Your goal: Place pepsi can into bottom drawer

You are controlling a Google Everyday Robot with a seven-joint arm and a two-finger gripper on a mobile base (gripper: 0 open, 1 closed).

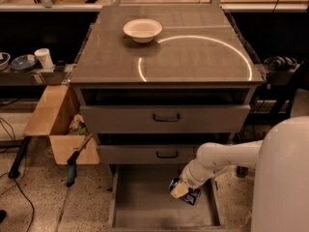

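Observation:
The pepsi can (189,195), small and blue with white markings, lies tilted at the right side of the open bottom drawer (145,202), a wide shallow grey tray pulled out at floor level. My gripper (179,188), at the end of the white arm coming from the right, sits right at the can's left end inside the drawer. The can shows just below and to the right of the gripper tip.
Two upper grey drawers with black handles (166,117) stand slightly open above. A white bowl (142,30) sits on the cabinet top. A cardboard box (53,124) with clutter stands to the left. A cup (44,58) and dishes sit on a left shelf.

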